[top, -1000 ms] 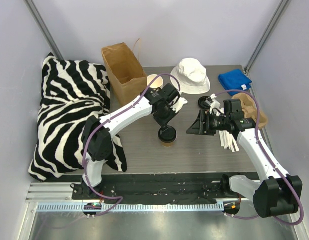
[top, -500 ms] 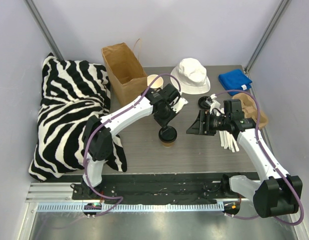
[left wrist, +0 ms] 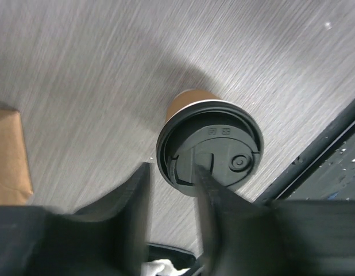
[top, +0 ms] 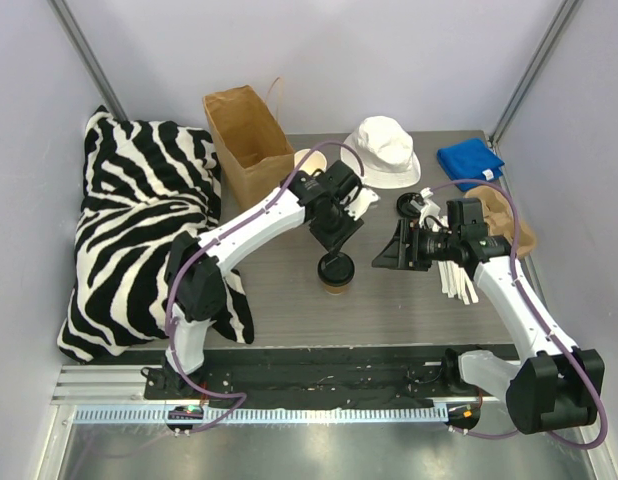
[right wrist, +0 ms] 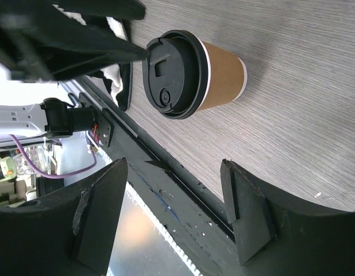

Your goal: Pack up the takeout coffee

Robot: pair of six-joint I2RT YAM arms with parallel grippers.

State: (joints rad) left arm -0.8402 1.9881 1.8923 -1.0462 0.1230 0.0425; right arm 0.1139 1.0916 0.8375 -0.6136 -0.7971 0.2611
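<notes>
My left arm reached forward over the table [top: 289, 310], wrist bent downward, so that my left gripper [top: 332, 240] hung just above the far side of the takeout coffee [top: 336, 270]. Its fingers, blurred in the wrist view, stood partly apart and held nothing. The coffee stood upright, lid on. My right arm stretched in from the coffee's right, my right gripper [top: 385, 250] turned sideways toward the cup, jaws wide and empty, near it but not touching.
</notes>
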